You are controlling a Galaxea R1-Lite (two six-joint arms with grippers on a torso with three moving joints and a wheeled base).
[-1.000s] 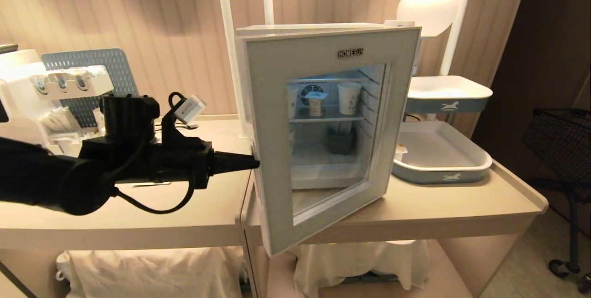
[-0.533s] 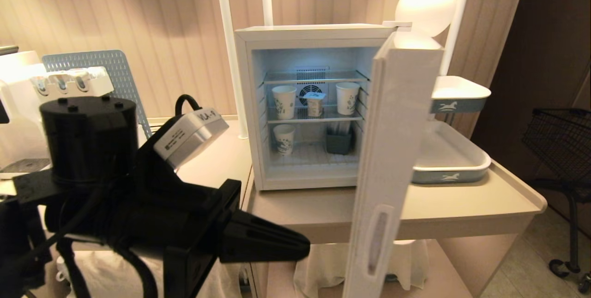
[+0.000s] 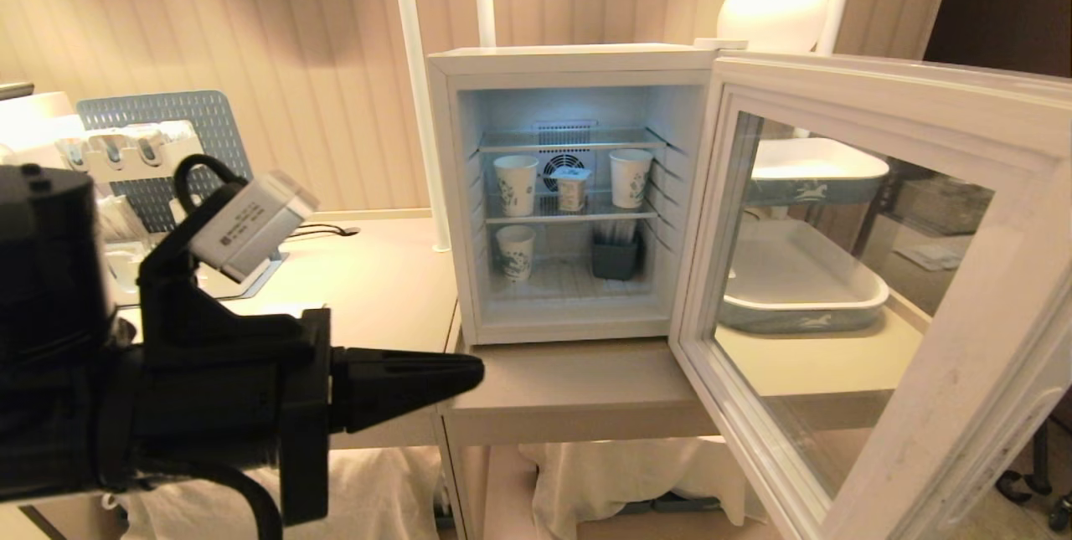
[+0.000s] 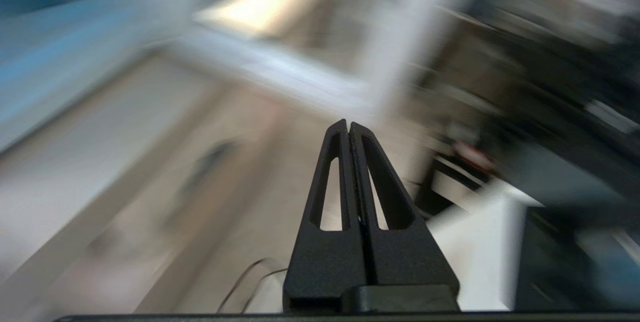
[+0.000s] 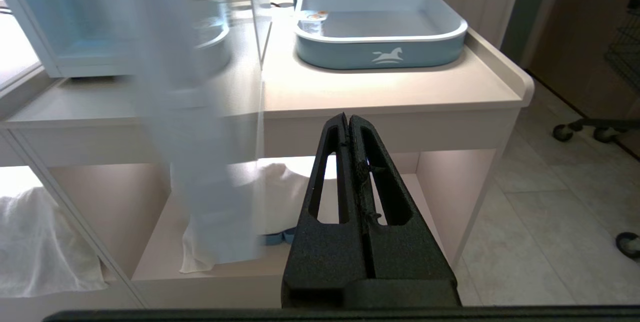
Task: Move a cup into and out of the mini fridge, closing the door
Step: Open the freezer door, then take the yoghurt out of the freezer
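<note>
The white mini fridge (image 3: 569, 61) stands on the table with its interior lit. Its door (image 3: 879, 84) is swung wide open to the right, and it shows as a pale blur (image 5: 190, 112) in the right wrist view. The cup (image 3: 572, 188), a squat white tub, sits on the upper wire shelf between two taller paper cups. My left gripper (image 3: 479, 372) (image 4: 348, 123) is shut and empty. It hovers level at the near left, short of the fridge and pointing right. My right gripper (image 5: 347, 117) is shut and empty, low in front of the table's edge.
Paper cups (image 3: 514, 185) (image 3: 631, 177) stand on the upper shelf. A third paper cup (image 3: 515, 253) and a dark holder (image 3: 615, 257) are on the lower one. A blue-and-white tray (image 5: 380, 55) lies right of the fridge, behind the open door. White appliances (image 3: 126, 151) stand far left.
The door has swung from nearly shut to wide open on the right. My left gripper has left the door's edge and drawn back toward the near left, lower in the head view.
</note>
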